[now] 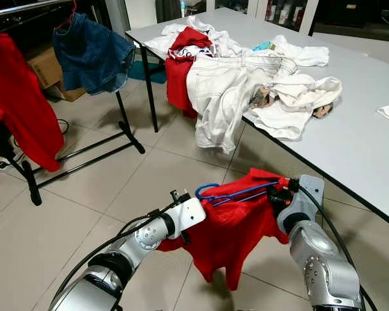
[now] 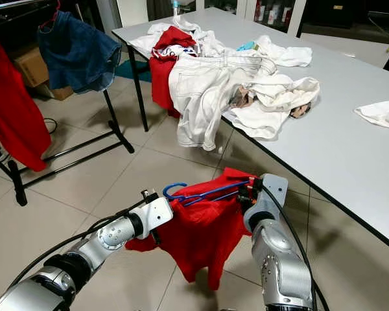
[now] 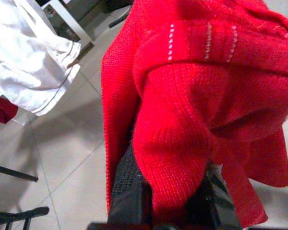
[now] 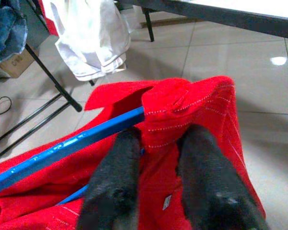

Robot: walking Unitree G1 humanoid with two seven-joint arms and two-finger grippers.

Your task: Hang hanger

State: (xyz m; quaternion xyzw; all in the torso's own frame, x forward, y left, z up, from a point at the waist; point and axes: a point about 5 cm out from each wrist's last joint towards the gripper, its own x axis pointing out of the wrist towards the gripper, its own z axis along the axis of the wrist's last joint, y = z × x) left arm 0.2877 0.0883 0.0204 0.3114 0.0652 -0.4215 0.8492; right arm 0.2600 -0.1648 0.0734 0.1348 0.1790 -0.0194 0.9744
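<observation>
A red knit sweater (image 1: 230, 236) hangs on a blue hanger (image 1: 236, 192), low over the tiled floor in front of me. The hanger's hook (image 1: 204, 190) points to my left. My left gripper (image 3: 170, 167) is shut on a fold of the sweater at its left side, the fabric bulging between the black fingers (image 3: 129, 187). At the hanger's right end, my right gripper (image 4: 162, 136) is shut on the sweater's shoulder, with the blue bar running beside one finger (image 4: 120, 163). The clothes rack (image 1: 91, 152) stands off to my left, a few tiles away.
On the rack hang a red garment (image 1: 19, 103) and a denim garment (image 1: 91, 52). A grey table (image 1: 363, 149) at my right carries a pile of white and red clothes (image 1: 246, 78), some drooping over its edge. A cardboard box (image 1: 45, 65) sits behind the rack.
</observation>
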